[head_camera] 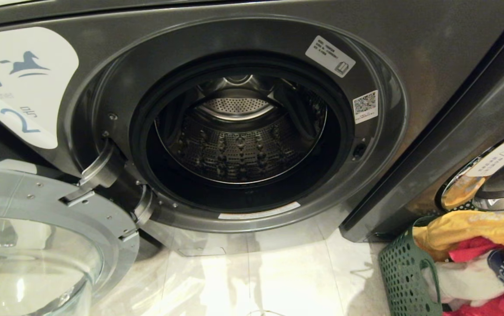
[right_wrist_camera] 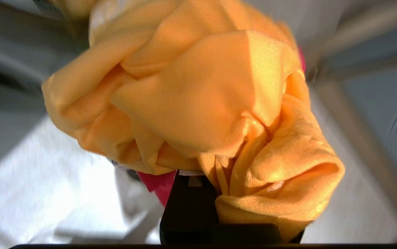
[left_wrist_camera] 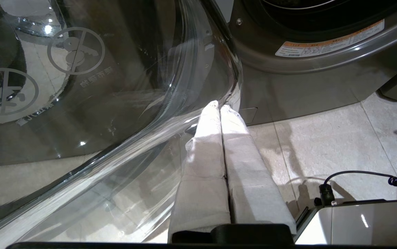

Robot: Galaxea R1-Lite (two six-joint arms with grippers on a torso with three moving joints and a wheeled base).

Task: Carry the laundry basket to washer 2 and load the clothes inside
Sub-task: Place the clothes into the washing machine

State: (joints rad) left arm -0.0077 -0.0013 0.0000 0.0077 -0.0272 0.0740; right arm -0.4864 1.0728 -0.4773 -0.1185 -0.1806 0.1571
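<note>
Washer 2 (head_camera: pixel 410 52), dark grey with a white horse-and-2 label (head_camera: pixel 19 83), stands straight ahead. Its glass door (head_camera: pixel 37 245) is swung open to the left and the steel drum (head_camera: pixel 239 131) holds nothing. The dark green laundry basket (head_camera: pixel 403 267) sits on the floor at the lower right with the clothes in it: yellow-orange garment (head_camera: pixel 476 228), pink-red cloth (head_camera: pixel 467 252), white cloth (head_camera: pixel 462 281). In the right wrist view my right gripper (right_wrist_camera: pixel 215 169) is shut on the bunched yellow-orange garment (right_wrist_camera: pixel 198 97), which hides the fingertips. My left gripper (left_wrist_camera: pixel 220 105) is shut and empty, low beside the door glass (left_wrist_camera: pixel 115 103).
A second grey washer (head_camera: pixel 493 184) with a chrome-ringed door stands right of washer 2, just behind the basket. Pale floor tiles (head_camera: pixel 278 281) lie between me and the washer. The open door takes up the space at the lower left.
</note>
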